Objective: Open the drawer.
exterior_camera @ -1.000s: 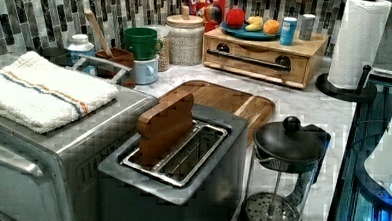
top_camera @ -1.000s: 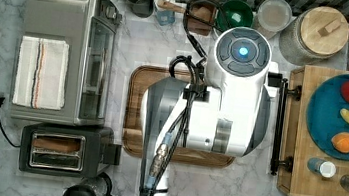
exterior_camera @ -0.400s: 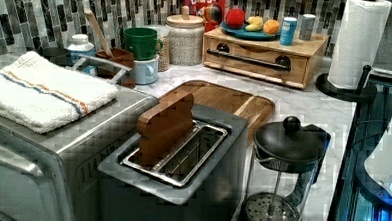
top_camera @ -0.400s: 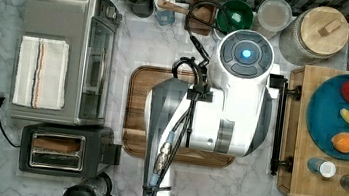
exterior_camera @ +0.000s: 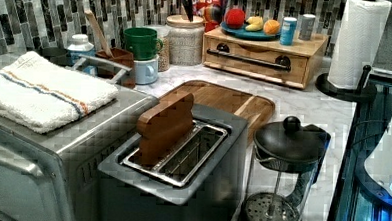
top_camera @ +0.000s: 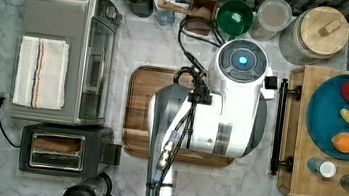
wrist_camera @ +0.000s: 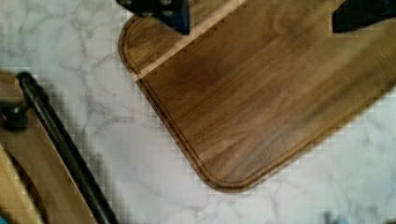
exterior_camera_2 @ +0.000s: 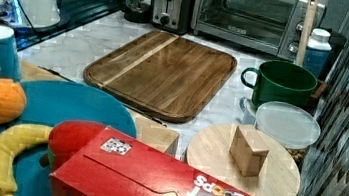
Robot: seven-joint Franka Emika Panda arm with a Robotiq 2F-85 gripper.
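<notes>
The drawer (exterior_camera: 256, 63) is a light-wood box with a long black bar handle (exterior_camera: 250, 60), and it sits shut under the top that bears the blue plate. In the top view the handle (top_camera: 278, 126) runs along the box's left side, close beside my white arm (top_camera: 234, 105). My gripper (wrist_camera: 259, 11) hangs open above the corner of the walnut tray (wrist_camera: 261, 98), its two dark fingertips (wrist_camera: 161, 9) wide apart with nothing between them. The handle (wrist_camera: 60, 144) lies a short way off across bare marble, untouched. In the left view its dark fingers (exterior_camera: 186, 2) show above the counter.
A blue plate (top_camera: 321, 121) with fruit and two small shakers stand on the box's top. A toaster oven (top_camera: 62, 54), toaster (top_camera: 62, 152) and French press (exterior_camera: 284, 164) stand beyond the tray. A green mug (exterior_camera_2: 280, 83), jars and a cereal box (exterior_camera_2: 176, 189) line the tiled wall; a paper towel roll (exterior_camera: 357, 42) stands beside the drawer.
My arm has shifted slightly over the tray in the top view. The drawer and its handle have not moved.
</notes>
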